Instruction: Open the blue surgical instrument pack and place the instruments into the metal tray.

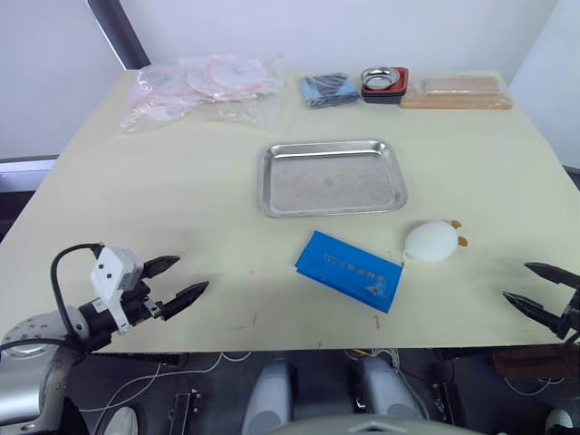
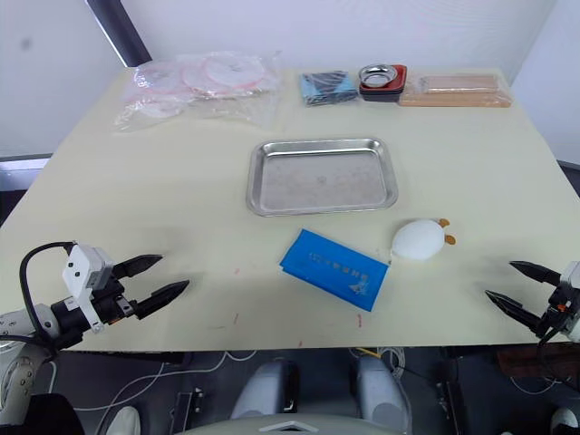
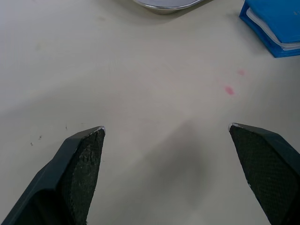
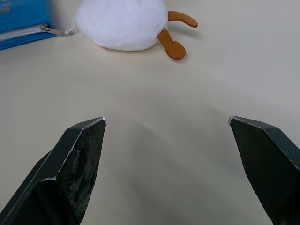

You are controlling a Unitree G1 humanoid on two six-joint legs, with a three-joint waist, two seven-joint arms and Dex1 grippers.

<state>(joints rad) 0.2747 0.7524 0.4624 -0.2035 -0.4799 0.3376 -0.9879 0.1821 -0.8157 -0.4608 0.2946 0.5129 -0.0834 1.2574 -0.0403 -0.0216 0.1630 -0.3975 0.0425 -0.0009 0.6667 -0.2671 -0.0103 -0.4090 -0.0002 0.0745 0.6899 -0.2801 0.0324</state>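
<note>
Nothing begun yet: blue pack point(image 1: 349, 271) lying shut and flat on the pale table point(image 1: 181, 190), near its front edge, just in front of the steel tray point(image 1: 331, 177). Tray bare, no instruments out. White plush toy point(image 1: 432, 241) with orange feet right beside the pack's right end, close to the zipper pull seen in the right wrist view.

Left gripper point(image 1: 178, 281) hovering low over the front left corner, well apart from the pack, fingers spread wide, holding nothing. Right gripper point(image 1: 539, 290) out at the front right edge, also gaping, also empty, pointed toward the toy.

Step in hand, by the look of it: the approach. Next move likely calls for both arms coming in, one to pin the pack, the other to catch the zipper pull without snagging the toy.

Along the far edge: clear bags of tubing point(image 1: 204, 89), a dark blue folded bundle point(image 1: 329, 89), a small metal bowl on a red base point(image 1: 384, 82), a wooden board under a clear wrap point(image 1: 456, 92). Faint pink marks on the tabletop. White wall behind, a dark bar leaning in the far left corner, cables on the floor under the front edge.
</note>
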